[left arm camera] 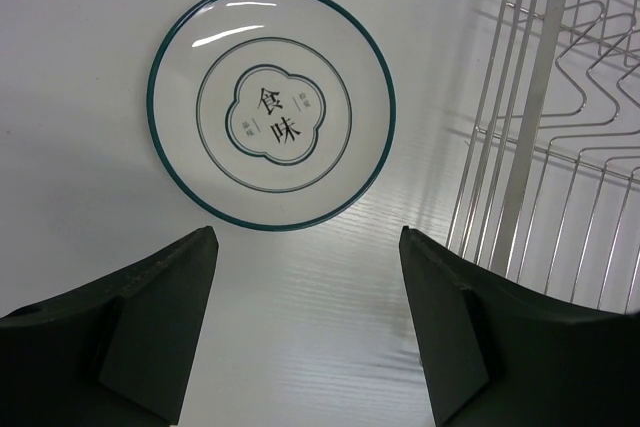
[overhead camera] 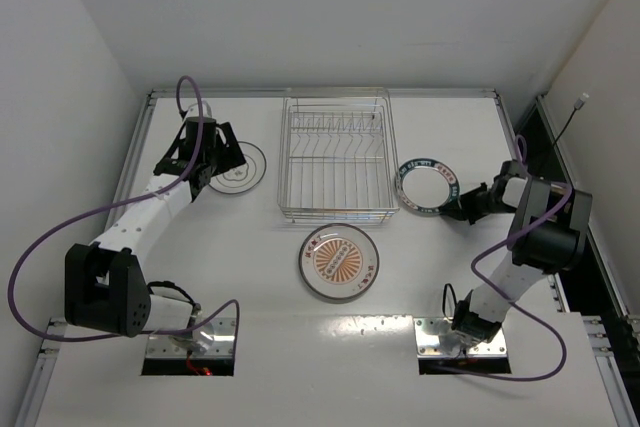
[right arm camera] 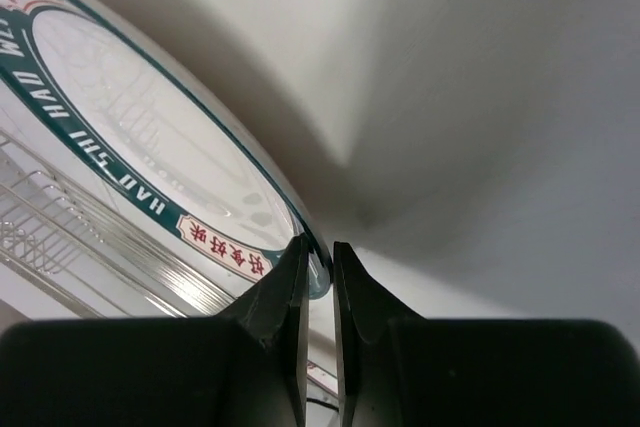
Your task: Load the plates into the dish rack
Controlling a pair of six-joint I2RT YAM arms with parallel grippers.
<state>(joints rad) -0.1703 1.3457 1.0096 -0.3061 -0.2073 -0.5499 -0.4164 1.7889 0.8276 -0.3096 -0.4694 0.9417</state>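
The dish rack (overhead camera: 335, 162) stands at the table's middle back, with no plate in it. The white plate with thin dark rings (overhead camera: 243, 171) lies flat left of it. My left gripper (overhead camera: 222, 159) hovers at this plate's near edge, open and empty; in the left wrist view the plate (left arm camera: 272, 107) lies just beyond my spread gripper (left arm camera: 305, 277). My right gripper (overhead camera: 452, 203) is shut on the rim of the blue-rimmed plate (overhead camera: 425, 185), right of the rack; the right wrist view shows the gripper (right arm camera: 318, 267) pinching the tilted plate (right arm camera: 150, 147). The orange sunburst plate (overhead camera: 338, 262) lies flat in front of the rack.
The rack's wire side (left arm camera: 560, 127) stands close on the right of my left gripper. Rack wires (right arm camera: 50, 227) show at lower left in the right wrist view. White walls close in the table on the back and both sides.
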